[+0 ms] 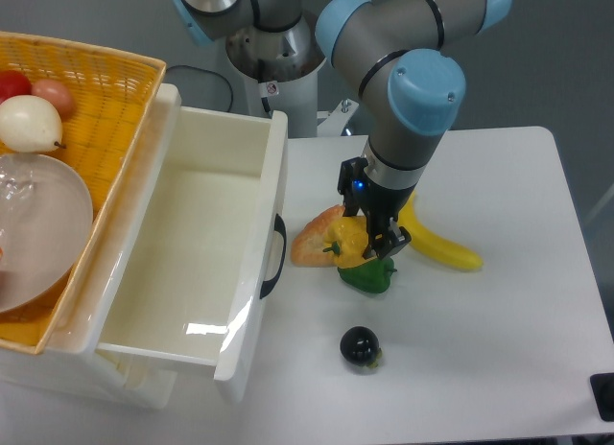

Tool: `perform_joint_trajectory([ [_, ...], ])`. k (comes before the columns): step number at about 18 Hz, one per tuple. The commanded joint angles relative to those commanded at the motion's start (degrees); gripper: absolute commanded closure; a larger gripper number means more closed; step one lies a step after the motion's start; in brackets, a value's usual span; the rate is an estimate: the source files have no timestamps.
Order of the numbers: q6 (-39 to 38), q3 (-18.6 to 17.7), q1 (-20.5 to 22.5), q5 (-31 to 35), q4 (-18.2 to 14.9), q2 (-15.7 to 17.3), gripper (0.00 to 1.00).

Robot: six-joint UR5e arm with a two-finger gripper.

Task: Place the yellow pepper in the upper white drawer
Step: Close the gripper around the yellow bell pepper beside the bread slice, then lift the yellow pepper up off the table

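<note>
The yellow pepper [347,241] is small and glossy, with its green stem pointing left. It sits between the fingers of my gripper [376,240], which comes straight down and is shut on its right side. The pepper overlaps an orange wedge and a green pepper, but it hangs well above the table. The upper white drawer [276,167] stands pulled open to the right, deep and with nothing in it, its black handle [273,257] facing the pepper. The pepper is about a hand's width right of the drawer front.
A green pepper [370,277] lies right under the gripper, an orange wedge [309,245] to its left and a banana [439,244] to its right. A small black fruit [360,346] lies nearer the front. A yellow wicker basket [115,81] with fruit and a plate sits beside the drawer.
</note>
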Motion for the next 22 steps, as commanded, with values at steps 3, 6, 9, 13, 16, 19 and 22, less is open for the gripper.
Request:
perform_joint_trajectory([
  [3, 0.00, -0.18, 0.00, 0.26, -0.09, 0.00, 0.63],
  [6, -2.45, -0.26, 0.17, 0.18, -0.17, 0.00, 0.63],
  [9, -4.83, -0.18, 0.44, -0.09, -0.26, 0.09, 0.63],
  [13, -8.77, 0.00, 0.79, -4.02, -0.18, 0.09, 0.63],
  [16, -9.49, -0.26, 1.76, -6.42, -0.96, 1.40, 0.63],
  [19, -10.36, -0.18, 2.02, -7.90, -3.33, 2.37, 0.63],
  [22, -13.71, -0.09, 3.95, -12.91, -3.60, 3.86, 0.63],
])
